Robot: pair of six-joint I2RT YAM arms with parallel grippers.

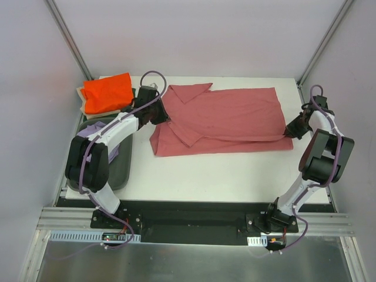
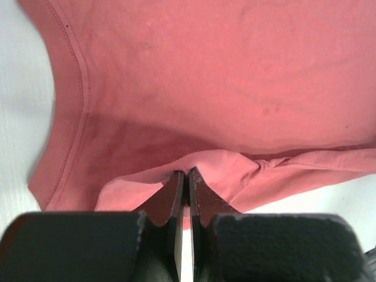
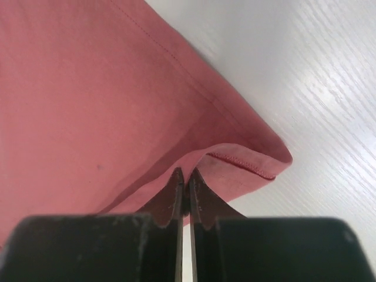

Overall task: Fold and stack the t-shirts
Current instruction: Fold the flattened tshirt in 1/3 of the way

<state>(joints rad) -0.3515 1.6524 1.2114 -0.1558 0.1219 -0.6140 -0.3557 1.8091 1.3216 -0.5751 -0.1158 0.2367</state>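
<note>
Rose-red t-shirt [image 1: 229, 120] spread flat; left claw [image 2: 185, 172] clenched on left edge fold, right claw [image 3: 185, 172] clenched on hem corner.

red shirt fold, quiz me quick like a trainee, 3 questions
1. True or false: the left pincer and right pincer are both shut on the red shirt.
2. The pile at the far left corner of the table is topped by: A a blue shirt, B the orange shirt, C a white shirt.
3. Which pincer grips the red shirt's stitched hem corner?
Key: 1 true; 2 B; 3 right.
</note>
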